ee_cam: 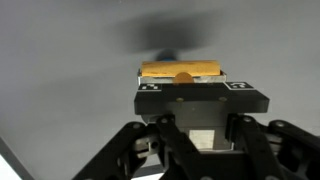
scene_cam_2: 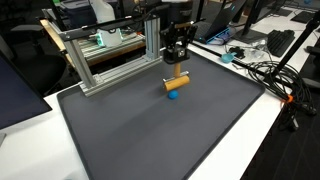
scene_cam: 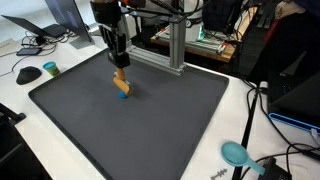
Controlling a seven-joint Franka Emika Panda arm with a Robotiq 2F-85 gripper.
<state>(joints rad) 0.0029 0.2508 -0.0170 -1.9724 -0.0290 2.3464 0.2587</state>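
Above the grey mat (scene_cam: 170,130), near the aluminium frame (scene_cam: 165,50), the gripper (scene_cam: 119,71) is clamped on a wooden roller's handle, a separate blue lump under the roller; lump not readable in wrist view, mat contact unclear

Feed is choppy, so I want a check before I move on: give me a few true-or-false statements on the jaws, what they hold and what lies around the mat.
1. The jaws are shut on a wooden piece. True.
2. The wooden piece lies loose on the white table. False: it is held over the dark mat.
3. A teal round thing lies on the mat. False: it lies off the mat, on the white table.
4. A metal frame stands by the mat's edge. True.
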